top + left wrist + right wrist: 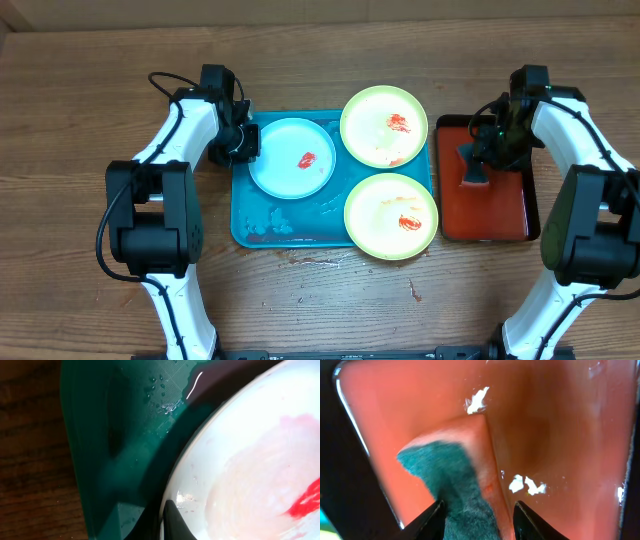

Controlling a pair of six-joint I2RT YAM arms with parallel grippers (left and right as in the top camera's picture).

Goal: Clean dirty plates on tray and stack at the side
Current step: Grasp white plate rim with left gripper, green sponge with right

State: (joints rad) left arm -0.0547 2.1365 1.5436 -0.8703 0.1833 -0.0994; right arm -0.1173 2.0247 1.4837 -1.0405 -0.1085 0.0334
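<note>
Sponge sits closest, between my right gripper's open fingers in one red tray. My left gripper is clenched at the pale plate rim, with its lower finger hidden. One blue tray carries three plates: the pale one and two yellow-green plates.

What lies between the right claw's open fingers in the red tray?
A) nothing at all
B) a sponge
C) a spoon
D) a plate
B: a sponge with a green scrubby side lies between the open fingers of the right claw, in the red tray.
</note>
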